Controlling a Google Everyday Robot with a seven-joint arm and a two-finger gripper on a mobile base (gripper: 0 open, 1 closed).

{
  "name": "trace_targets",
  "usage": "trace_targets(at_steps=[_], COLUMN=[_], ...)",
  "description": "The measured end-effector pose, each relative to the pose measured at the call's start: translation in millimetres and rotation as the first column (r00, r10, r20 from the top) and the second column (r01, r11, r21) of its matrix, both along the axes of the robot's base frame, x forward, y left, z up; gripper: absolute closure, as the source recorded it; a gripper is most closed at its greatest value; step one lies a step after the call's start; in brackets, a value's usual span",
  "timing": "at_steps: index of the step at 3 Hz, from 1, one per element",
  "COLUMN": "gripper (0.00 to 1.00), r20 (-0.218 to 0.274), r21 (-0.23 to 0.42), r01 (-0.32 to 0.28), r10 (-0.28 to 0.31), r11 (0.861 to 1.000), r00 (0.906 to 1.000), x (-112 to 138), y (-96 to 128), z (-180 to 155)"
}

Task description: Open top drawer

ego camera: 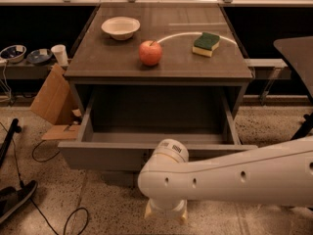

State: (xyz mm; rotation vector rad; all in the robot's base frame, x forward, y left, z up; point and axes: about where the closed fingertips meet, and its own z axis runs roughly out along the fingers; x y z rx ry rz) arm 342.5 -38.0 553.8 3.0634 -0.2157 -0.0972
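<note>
Camera view faces the front of a grey cabinet [161, 67].

Left margin, 9 o'clock: two dishes [13, 53] and a white cup [60, 54] stand on a low ledge. Below them a cardboard sheet [51, 99] leans just beside the cabinet's left wall. At 7 o'clock a black cable [54, 219] loops over the speckled floor [98, 199]. A bare strip of floor lies between the cable and the drawer front.

On the cabinet surface, a white bowl [120, 27] sits at 11 o'clock. An apple [150, 52] sits near the middle and is the item closest to the front edge. A green and yellow sponge [206, 43] lies at 2 o'clock. The three are apart from one another, and none overhangs an edge.

The top drawer [102, 155] stands open at centre. Its front panel projects toward the camera well past the cabinet's front edge, and both side walls run back under the cabinet surface. The panel's left corner overhangs bare floor at 8 o'clock.

The white arm [244, 175] enters from 4 o'clock and crosses in front of the panel's right half. Its wrist [168, 153] covers the panel's middle, so the handle is hidden. The gripper [165, 213] sits at 6 o'clock, below the panel's lower edge and under the wrist. It is open.

Right margin, 3 o'clock: a dark tabletop [296, 53] stands apart from the cabinet.
</note>
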Motion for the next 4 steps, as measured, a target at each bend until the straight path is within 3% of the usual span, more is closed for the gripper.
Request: trace_targets(at_steps=[1,2,3,4], gripper=[0.00,0.00,0.00,0.00], r20=[-0.026,-0.012,0.055,0.055], r21=[-0.066,-0.104,-0.125,-0.125], r01=[0.015,0.031,0.049,0.043], r10=[-0.017,-0.032,-0.042,-0.036], r11=[0.998,0.994,0.991,0.991], r00=[0.9995,0.9994,0.9976,0.9978], x=[-34,-47,-38,-38], y=[-14,-25,-52,-52], z=[0,14,58,59])
